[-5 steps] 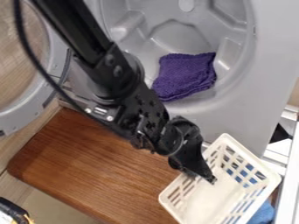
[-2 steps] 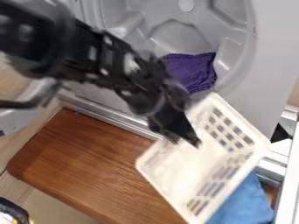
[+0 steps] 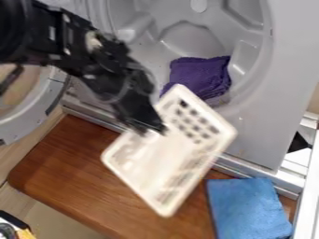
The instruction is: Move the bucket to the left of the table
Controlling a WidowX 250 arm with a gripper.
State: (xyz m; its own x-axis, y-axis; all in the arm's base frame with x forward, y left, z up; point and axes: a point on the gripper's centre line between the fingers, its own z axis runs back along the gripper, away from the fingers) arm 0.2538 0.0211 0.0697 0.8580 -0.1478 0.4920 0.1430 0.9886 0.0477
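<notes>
Tool (image 3: 156, 130) tight on the white bucket (image 3: 152, 165) (slotted sides)

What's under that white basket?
A wooden board shows around the basket's lower part, and the grey machine's front edge runs behind it. Whatever lies directly beneath the basket is covered, so I can't tell.
</notes>
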